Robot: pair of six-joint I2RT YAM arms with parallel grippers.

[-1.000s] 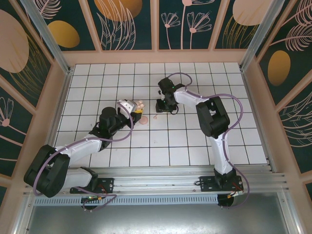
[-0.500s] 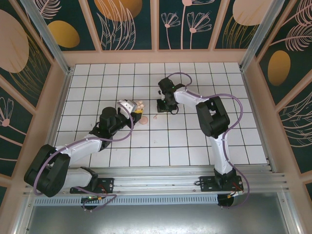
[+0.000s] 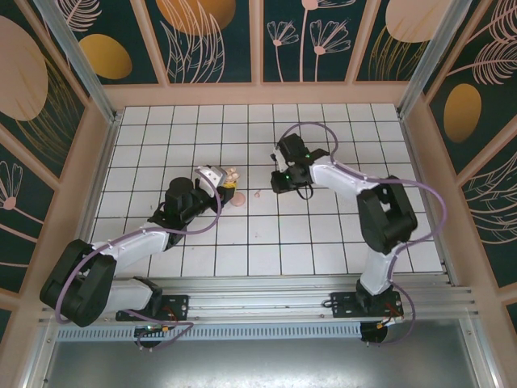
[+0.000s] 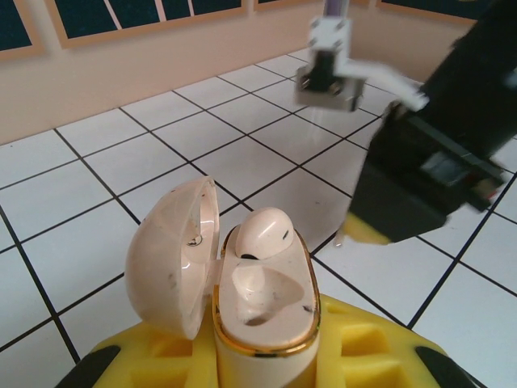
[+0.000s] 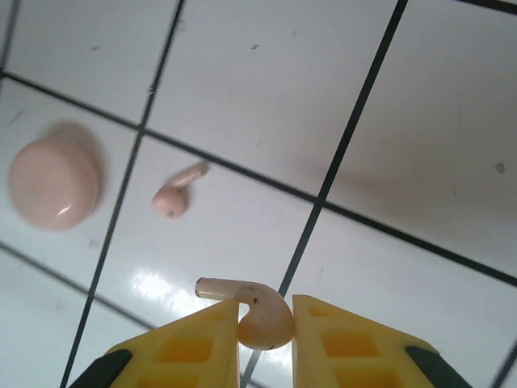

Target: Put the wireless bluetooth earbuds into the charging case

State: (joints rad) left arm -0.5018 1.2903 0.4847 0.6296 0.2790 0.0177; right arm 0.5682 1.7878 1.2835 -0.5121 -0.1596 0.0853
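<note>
An earbud (image 5: 260, 322) sits pinched in the right gripper (image 5: 266, 305), which has just closed and drawn rightward near the table's (image 3: 307, 242) centre. Beside it, the left gripper (image 4: 266, 356) clamps the open charging case (image 4: 266, 299), ready for insertion.

- From above, the white tiled floor (image 3: 323, 234) is bright and evenly lit from overhead; the arms throw only faint, soft shadows.
- The side posts (image 3: 69, 48) lean outward toward the left and right edges, a wide-lens bend.
- From the left wrist, the charging case (image 4: 258, 299) is sharp and its gold rim glints; the right arm (image 4: 428, 170) beyond is blurred.
- From the right wrist, the earbud (image 5: 262, 322) is crisp, with white glare on the tile to its left and a soft dark shadow farther right.
</note>
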